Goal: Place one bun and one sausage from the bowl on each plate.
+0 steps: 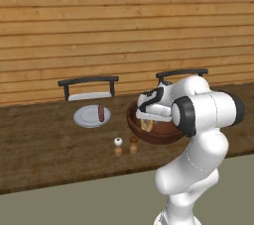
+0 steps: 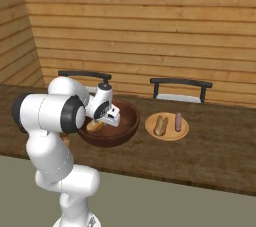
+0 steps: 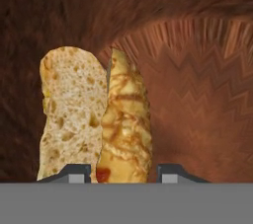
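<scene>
Bun [image 3: 94,114] stands between the claw [image 3: 123,172] tips inside the bowl [image 3: 197,94]; whether they grip it cannot be told. Risk: a shallow, end-on hold lets it slip during lift toward the far-left plate [image 1: 87,117].

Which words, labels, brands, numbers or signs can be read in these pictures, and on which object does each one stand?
None: no readable text in any view.
The bowl, the bun, both plates, the two shakers and the robot's white arm carry no letters, numbers or signs.
The bun's brown marks are only crust pattern.
</scene>
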You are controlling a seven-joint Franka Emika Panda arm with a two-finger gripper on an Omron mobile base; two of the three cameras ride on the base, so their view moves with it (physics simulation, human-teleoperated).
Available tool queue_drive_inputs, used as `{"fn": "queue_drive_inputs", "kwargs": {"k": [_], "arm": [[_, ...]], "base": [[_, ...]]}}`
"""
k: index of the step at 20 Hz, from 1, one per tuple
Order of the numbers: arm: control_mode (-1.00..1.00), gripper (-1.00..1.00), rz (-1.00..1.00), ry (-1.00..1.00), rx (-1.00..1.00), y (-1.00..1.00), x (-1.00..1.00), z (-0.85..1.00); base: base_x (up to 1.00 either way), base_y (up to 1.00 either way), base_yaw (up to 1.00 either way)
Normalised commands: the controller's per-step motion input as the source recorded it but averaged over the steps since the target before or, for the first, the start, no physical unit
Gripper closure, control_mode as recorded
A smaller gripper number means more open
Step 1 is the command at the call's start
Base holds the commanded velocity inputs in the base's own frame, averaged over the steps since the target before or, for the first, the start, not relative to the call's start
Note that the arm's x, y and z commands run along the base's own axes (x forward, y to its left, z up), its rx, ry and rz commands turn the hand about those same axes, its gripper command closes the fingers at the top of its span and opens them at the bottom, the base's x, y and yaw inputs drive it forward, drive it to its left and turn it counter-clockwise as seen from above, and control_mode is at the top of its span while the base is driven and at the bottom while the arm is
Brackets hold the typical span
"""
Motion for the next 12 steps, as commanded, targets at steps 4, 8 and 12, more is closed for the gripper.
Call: {"fn": "queue_drive_inputs", "kwargs": {"k": [4, 8, 12], "arm": [[-1.0, 1.0, 0.0, 0.0, 0.0, 0.0, 0.0, 0.0], [-1.0, 1.0, 0.0, 0.0, 0.0, 0.0, -0.02, 0.02], [-1.0, 1.0, 0.0, 0.0, 0.0, -0.08, 0.0, 0.54]], "base": [[0.0, 0.0, 0.0], [0.0, 0.0, 0.0], [0.0, 0.0, 0.0]]}}
